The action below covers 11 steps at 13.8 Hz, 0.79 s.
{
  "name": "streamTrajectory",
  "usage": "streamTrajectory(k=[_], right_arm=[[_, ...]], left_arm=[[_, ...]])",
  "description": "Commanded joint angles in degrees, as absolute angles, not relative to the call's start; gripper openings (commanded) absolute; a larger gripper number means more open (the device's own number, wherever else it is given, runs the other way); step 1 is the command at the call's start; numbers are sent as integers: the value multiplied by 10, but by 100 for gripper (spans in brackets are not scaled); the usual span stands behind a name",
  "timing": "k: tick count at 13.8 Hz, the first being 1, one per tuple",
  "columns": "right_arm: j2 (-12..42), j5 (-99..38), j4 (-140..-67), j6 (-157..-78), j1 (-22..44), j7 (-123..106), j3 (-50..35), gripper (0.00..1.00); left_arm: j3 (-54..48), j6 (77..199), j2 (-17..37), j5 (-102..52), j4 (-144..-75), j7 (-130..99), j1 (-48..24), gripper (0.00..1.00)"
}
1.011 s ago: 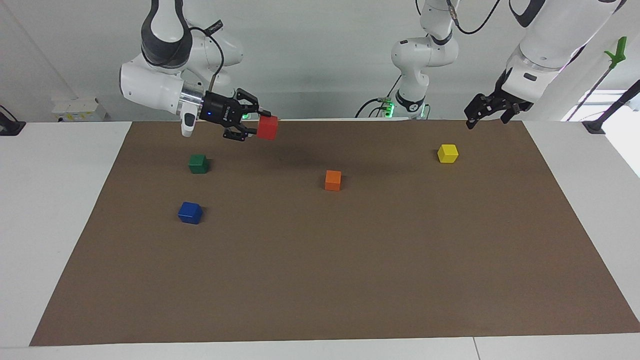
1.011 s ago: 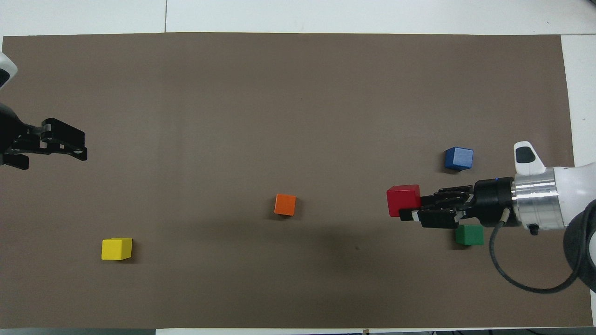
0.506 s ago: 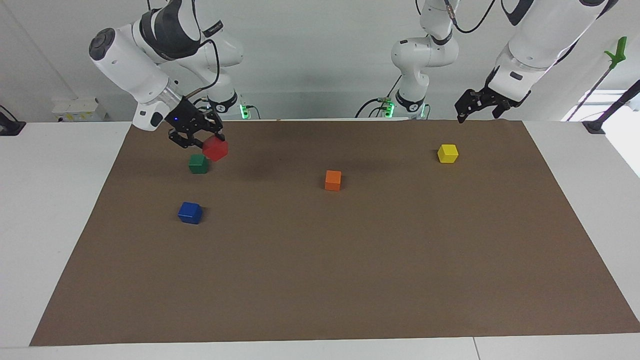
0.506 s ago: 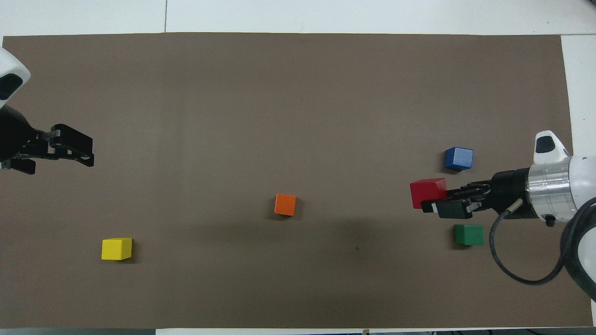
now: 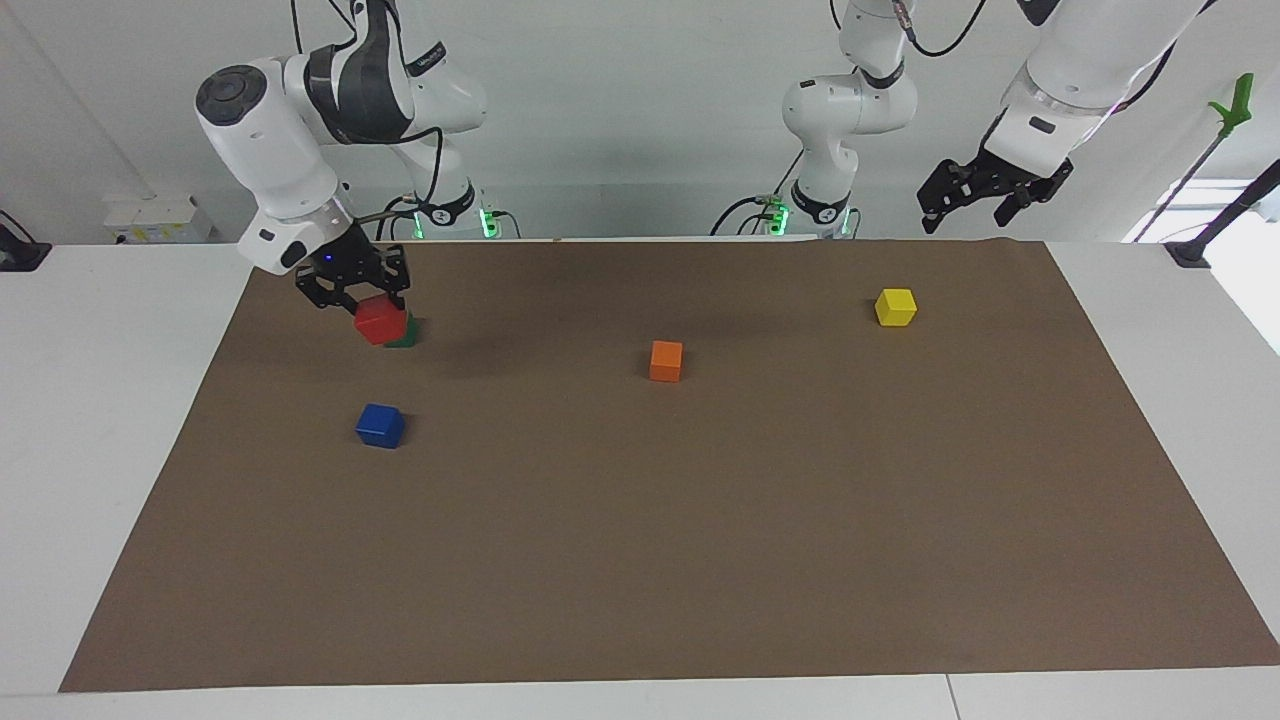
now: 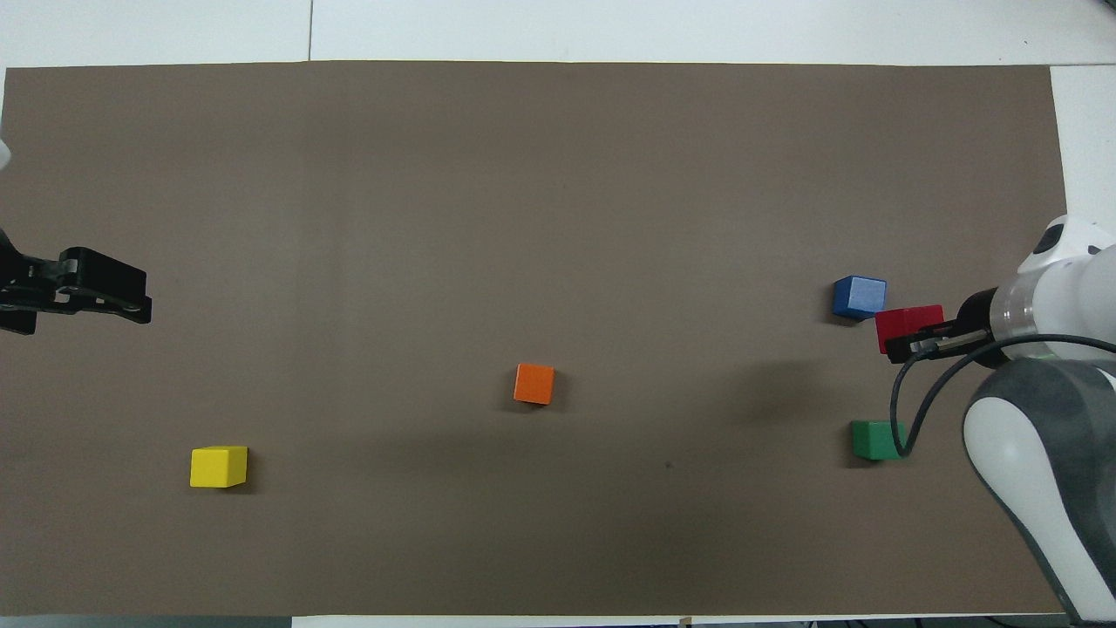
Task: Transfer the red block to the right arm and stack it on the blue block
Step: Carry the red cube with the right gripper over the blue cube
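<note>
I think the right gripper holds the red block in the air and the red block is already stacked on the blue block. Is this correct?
Not quite. The right gripper does hold the red block in the air, but it is not stacked. In the facing view, the blue block sits alone on the mat, nothing on it.

Two high opposing views, shared mat [image 5: 640,560]

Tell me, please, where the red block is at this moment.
The red block is off the mat, held in the right gripper at the right arm's end of the table, between the green block and the blue block.
</note>
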State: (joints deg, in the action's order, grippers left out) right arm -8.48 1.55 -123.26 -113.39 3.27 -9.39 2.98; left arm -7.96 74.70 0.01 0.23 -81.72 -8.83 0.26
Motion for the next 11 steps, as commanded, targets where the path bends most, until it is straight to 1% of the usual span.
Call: streamTrajectory(k=[1,5,7,9,11], right_arm=[[-31,61,-1222,-1179,27,-53,25,0],[12,105,-1213,-1212,26,27,25,0],[45,104,-1175,-1201,25,62,25,0],[63,103,-1159,-1201,25,78,25,0],[76,95,-1159,-1209,21,87,25,0]], left_arm=[[-76,755,-14,2,-830,-83,1,100],[-76,754,-25,2,-850,-84,4,100],[-76,755,-25,2,-850,-84,5,100],[-76,755,-25,2,-850,-84,4,100],[-76,755,-25,2,-850,-84,4,100]])
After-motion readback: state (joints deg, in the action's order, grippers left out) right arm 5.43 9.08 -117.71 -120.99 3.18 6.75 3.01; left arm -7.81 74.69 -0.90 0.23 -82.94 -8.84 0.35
